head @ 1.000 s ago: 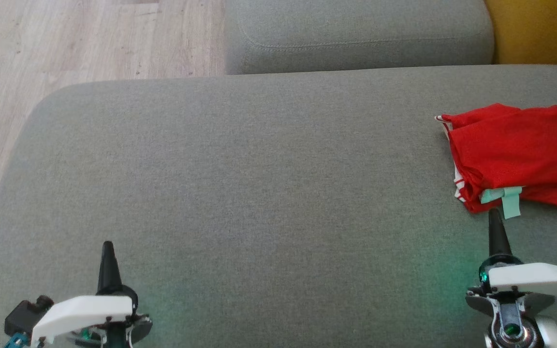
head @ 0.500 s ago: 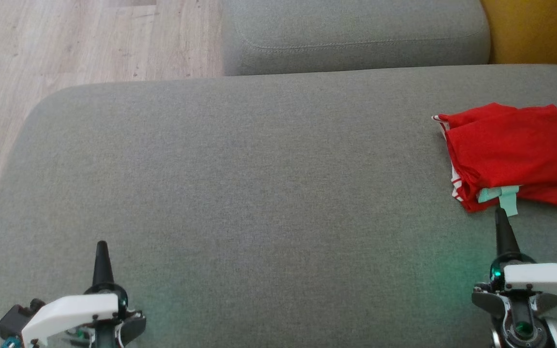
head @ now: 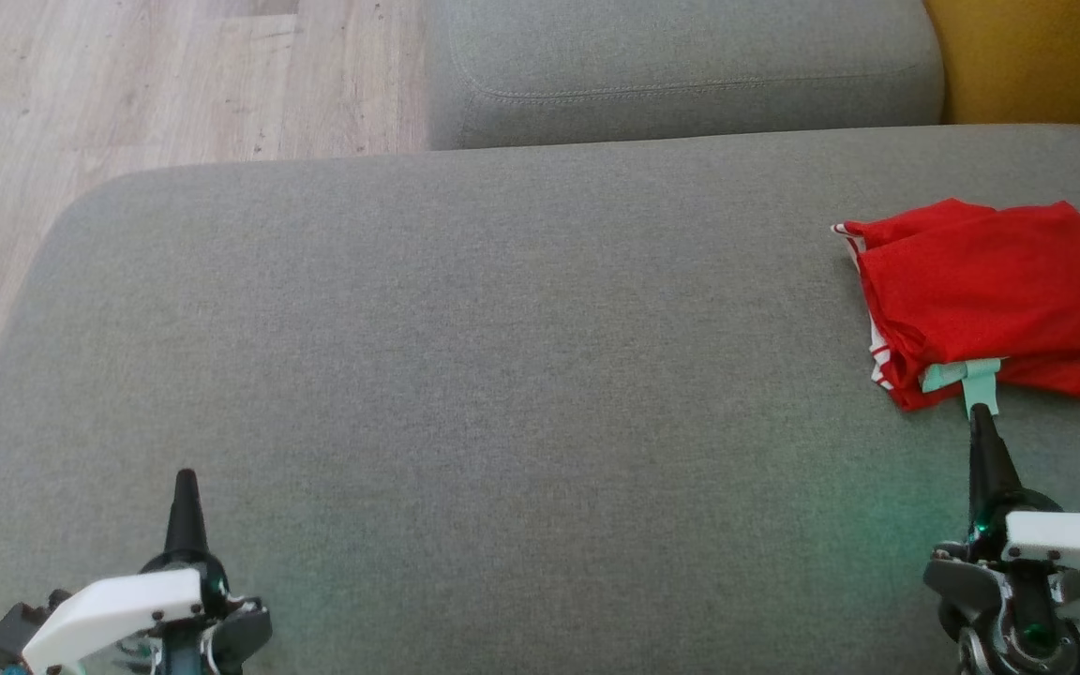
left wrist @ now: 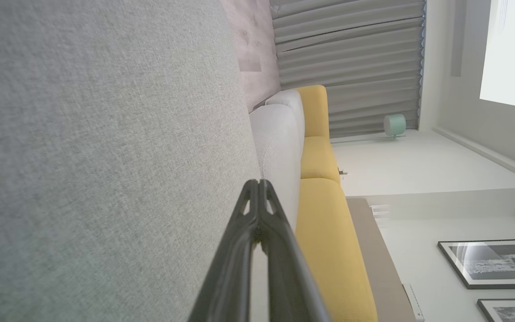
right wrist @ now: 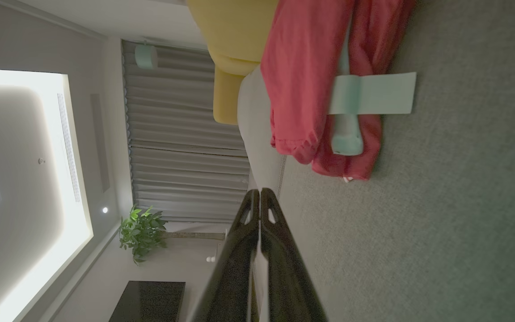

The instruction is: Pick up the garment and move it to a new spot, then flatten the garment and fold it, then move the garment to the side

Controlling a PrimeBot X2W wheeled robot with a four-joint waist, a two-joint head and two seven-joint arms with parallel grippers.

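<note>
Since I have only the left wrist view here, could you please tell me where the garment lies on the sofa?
Observer: The red garment lies at the right side of the grey seat cushion, partly past the head view's right edge.
Operator: Thank you. Is the right gripper holding it?
Observer: No. The right gripper is shut and points at the garment's pale green tag. The right wrist view shows bare cushion between them.
Operator: Does the garment look flat?
Observer: Not quite. It is doubled over in loose layers, with white trim showing along its left edge.
</note>
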